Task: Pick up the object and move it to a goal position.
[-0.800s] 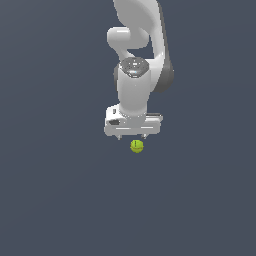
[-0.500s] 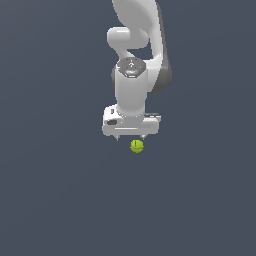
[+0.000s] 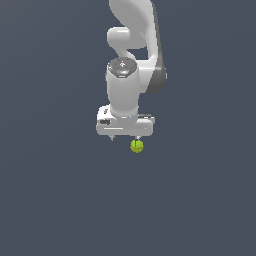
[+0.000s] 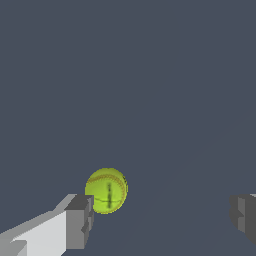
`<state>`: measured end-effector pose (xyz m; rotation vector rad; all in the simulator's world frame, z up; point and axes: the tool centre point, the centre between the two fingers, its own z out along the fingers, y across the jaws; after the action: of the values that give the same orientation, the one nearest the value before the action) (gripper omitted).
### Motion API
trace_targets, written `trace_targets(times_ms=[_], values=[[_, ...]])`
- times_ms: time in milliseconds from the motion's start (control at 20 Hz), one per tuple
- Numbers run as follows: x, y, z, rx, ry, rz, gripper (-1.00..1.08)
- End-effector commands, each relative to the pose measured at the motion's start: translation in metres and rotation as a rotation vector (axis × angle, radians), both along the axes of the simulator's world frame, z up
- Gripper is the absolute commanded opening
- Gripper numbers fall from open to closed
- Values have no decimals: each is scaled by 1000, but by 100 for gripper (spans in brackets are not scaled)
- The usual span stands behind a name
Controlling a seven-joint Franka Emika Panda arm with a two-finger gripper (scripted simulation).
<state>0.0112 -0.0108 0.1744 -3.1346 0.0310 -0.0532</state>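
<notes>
The object is a small yellow-green ball (image 3: 136, 146) with a thin dark seam, lying on the dark grey floor. My white gripper (image 3: 125, 138) hangs over it, pointing down, with its jaws open and empty. In the exterior view the ball sits just below the finger on that view's right, off the gripper's centre. In the wrist view the ball (image 4: 106, 190) lies close beside one grey fingertip (image 4: 79, 220). The other fingertip (image 4: 244, 214) is far from it across the open gripper (image 4: 162, 215). Whether the finger touches the ball I cannot tell.
The plain dark grey floor (image 3: 55, 200) fills both views. The white arm (image 3: 132, 45) rises above the gripper toward the top of the exterior view.
The gripper has shifted a little toward the exterior view's left. The ball has not moved, so it now sits under the finger on the exterior view's right rather than under the gripper's middle.
</notes>
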Motion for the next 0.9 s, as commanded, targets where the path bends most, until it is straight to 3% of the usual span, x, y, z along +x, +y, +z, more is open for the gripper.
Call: trace_targets(times_ms=[0, 850], values=[[-2, 4, -5, -1, 3, 12, 100], [-46, 56, -82, -10, 33, 217, 100]])
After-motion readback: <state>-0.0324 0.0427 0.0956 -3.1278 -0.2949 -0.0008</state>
